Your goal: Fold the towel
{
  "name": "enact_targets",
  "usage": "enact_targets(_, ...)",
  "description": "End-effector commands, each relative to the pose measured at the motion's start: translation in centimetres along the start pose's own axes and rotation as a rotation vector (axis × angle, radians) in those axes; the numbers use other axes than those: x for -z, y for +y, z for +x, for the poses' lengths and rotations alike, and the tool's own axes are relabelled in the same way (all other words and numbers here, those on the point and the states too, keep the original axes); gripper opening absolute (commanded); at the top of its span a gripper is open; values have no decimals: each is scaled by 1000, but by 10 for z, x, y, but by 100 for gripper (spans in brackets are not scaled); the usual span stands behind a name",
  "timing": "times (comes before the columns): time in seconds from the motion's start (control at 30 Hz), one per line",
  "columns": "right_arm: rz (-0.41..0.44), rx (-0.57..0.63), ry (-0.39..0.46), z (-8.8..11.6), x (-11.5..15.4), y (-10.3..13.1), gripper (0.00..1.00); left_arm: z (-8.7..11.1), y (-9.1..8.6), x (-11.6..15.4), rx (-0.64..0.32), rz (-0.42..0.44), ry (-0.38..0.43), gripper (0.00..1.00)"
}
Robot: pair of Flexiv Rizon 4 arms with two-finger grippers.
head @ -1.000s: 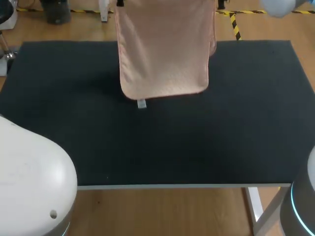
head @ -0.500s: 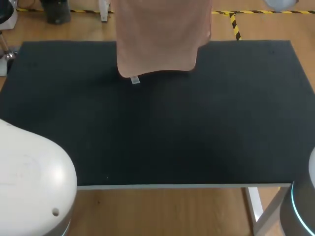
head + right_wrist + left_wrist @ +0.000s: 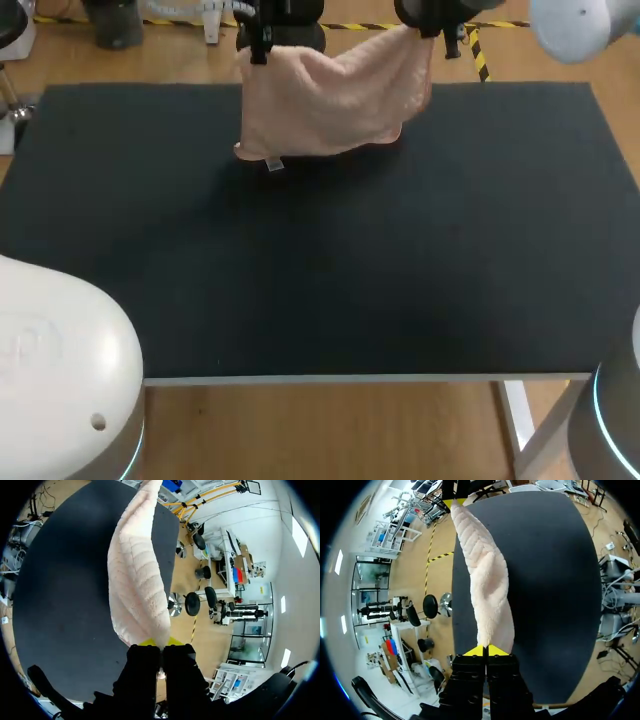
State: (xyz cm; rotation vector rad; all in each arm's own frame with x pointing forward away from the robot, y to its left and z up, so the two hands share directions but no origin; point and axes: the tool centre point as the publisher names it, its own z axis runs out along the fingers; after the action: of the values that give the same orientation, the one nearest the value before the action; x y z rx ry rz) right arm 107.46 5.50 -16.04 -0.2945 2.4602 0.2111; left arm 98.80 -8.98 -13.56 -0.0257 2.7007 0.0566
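Observation:
A pale pink towel (image 3: 325, 100) hangs between my two grippers over the far edge of the black table (image 3: 320, 260), its lower hem hanging above the table top. A small white tag (image 3: 273, 164) sticks out at the hem's left end. My left gripper (image 3: 256, 30) is shut on the towel's upper left corner. My right gripper (image 3: 428, 26) is shut on the upper right corner. In the left wrist view the towel (image 3: 487, 580) stretches from my left gripper (image 3: 486, 651) to the other gripper (image 3: 455, 502) ahead. In the right wrist view the towel (image 3: 135, 575) runs ahead from my right gripper (image 3: 154, 642).
The black table top spreads wide on the near side and to both sides of the towel. Its front edge (image 3: 360, 379) runs across the near side. White arm bases stand at the near left (image 3: 60, 380) and near right (image 3: 615, 420) corners.
The right gripper has come down a little with the towel. A second ago it hung flat and tall; now it sags and bunches, with its lower hem farther back above the table.

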Motion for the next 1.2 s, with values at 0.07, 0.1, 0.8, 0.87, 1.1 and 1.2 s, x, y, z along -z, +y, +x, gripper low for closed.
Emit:
enact_targets(0.07,-27,-14,-12,32,29,-1,0,42,10,4,8,12,11,0)
enact_targets(0.1,-30,-18,-10,37,32,0,0,48,11,2,12,23,22,0)
enact_targets(0.8,-68,-83,136,114,23,34,0,97,37,-33,36,-1,187,0)
enact_targets(0.87,-54,-102,179,121,8,32,0,96,35,-49,35,7,237,0)
enact_targets(1.1,-11,-169,311,138,-51,19,0,97,22,-108,18,0,399,0)
enact_targets(1.2,18,-183,362,143,-79,14,0,96,17,-137,26,-28,487,0)
